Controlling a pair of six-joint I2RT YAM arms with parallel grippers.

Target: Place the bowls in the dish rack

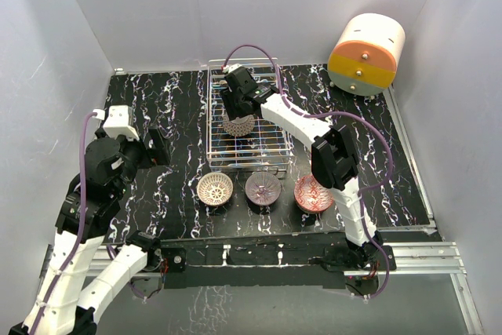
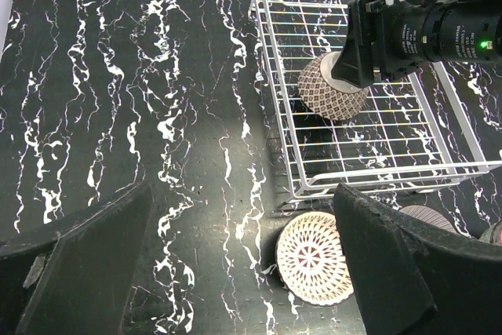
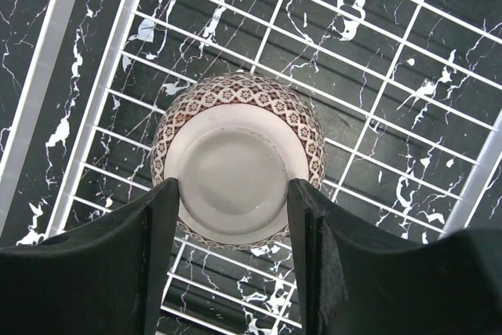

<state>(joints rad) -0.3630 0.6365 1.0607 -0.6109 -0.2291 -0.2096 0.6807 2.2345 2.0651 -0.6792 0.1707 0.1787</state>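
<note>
The silver wire dish rack (image 1: 212, 115) stands at the back centre of the black marbled table. My right gripper (image 1: 238, 111) is shut on the foot ring of an upside-down patterned bowl (image 1: 238, 124) and holds it inside the rack, at or just above the grid. In the right wrist view my fingers (image 3: 161, 233) flank the bowl's pale base (image 3: 231, 166) over the rack wires (image 3: 376, 107). Three bowls sit in a row before the rack: white-lattice (image 1: 215, 189), dark purple (image 1: 263, 187), red (image 1: 313, 193). My left gripper (image 1: 157, 147) is open and empty, left of the rack.
A cream-and-orange cylindrical drawer unit (image 1: 365, 54) stands at the back right. White walls close in the table on three sides. In the left wrist view the white-lattice bowl (image 2: 312, 258) lies beside my right finger, below the rack's front rim (image 2: 369, 178).
</note>
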